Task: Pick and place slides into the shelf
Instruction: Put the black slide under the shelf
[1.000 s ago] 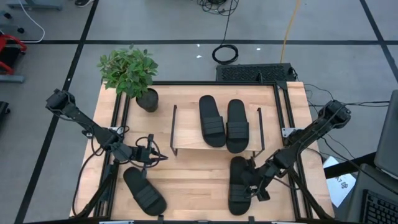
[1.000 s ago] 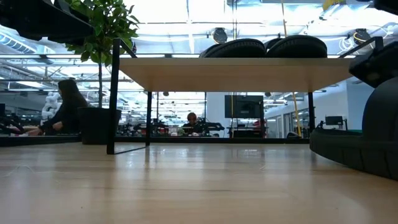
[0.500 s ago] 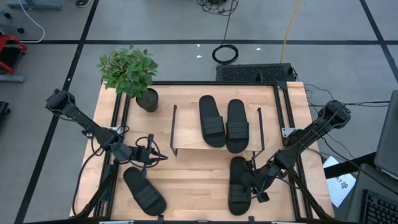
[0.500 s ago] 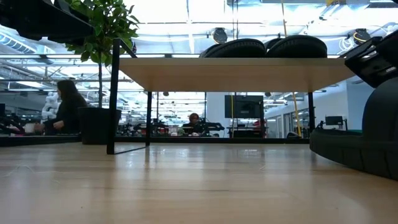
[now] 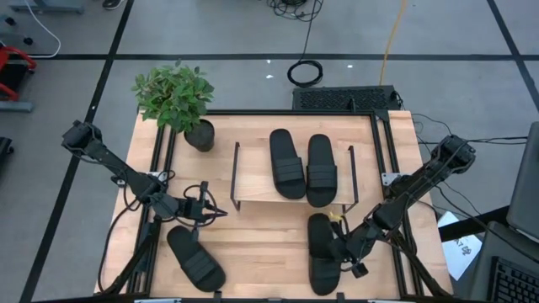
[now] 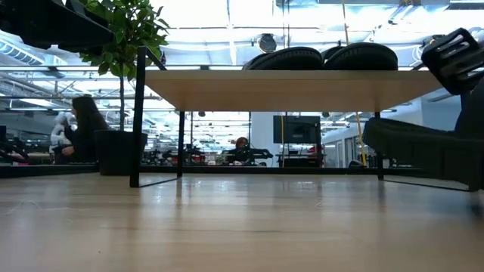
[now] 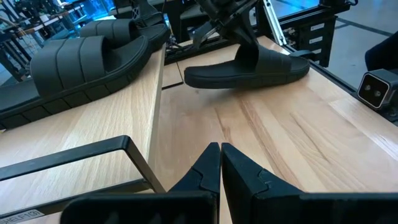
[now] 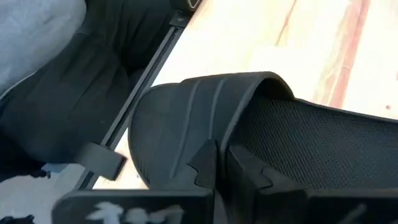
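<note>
The right pincer [image 5: 341, 246] was pinched on the strap of a slide [image 5: 322, 252] at five o'clock. The slide should be lifted level and carried clear of the shelf [image 5: 253, 187] frame.

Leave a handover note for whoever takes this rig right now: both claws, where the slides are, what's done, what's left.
Right claw: shut on the strap of the slide at the table's front right, which the low view shows lifted off the wood.
Left claw: shut, empty, waiting over the table in front of the shelf's left end.
Shelf: two slides already lie side by side on its top board.
Fourth slide: flat on the table at the front left, untouched.
Done: two of four placed. Left: carry the held slide to the shelf, then fetch the front-left one.
</note>
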### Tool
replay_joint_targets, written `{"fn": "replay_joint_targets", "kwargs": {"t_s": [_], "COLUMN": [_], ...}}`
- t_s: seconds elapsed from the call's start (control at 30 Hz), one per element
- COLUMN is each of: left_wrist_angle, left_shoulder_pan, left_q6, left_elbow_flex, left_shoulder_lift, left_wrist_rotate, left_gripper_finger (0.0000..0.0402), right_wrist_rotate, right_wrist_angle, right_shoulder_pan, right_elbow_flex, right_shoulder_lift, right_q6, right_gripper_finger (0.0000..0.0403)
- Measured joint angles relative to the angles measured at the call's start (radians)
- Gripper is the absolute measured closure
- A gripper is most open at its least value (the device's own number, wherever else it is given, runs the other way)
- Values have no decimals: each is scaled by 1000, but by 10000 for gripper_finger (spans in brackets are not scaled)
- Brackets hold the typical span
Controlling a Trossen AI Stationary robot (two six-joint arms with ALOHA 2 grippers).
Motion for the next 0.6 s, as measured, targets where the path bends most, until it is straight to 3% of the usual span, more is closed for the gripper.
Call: {"fn": "replay_joint_targets", "kwargs": {"t_s": [0.3, 0.47, 0.6], "left_wrist_angle": [2, 1, 0], "left_shoulder_pan": [0, 0, 0], "left_q6": [0, 0, 5], "left_elbow_flex": [0, 0, 0], "left_shoulder_lift": [0, 0, 0], "left_wrist_rotate": [0, 0, 0], "left_gripper_finger": [385, 385, 385], "right_wrist_rotate": [-118, -110, -188], "right_wrist_angle": [-85, -186, -219], "right_shoulder_pan": [-102, -177, -245], "right_elbow_flex": [3, 3, 3], "right_shoulder_lift": [-73, -149, -174], "right_q6": [-41, -12, 0], "right_gripper_finger": [397, 397, 397]}}
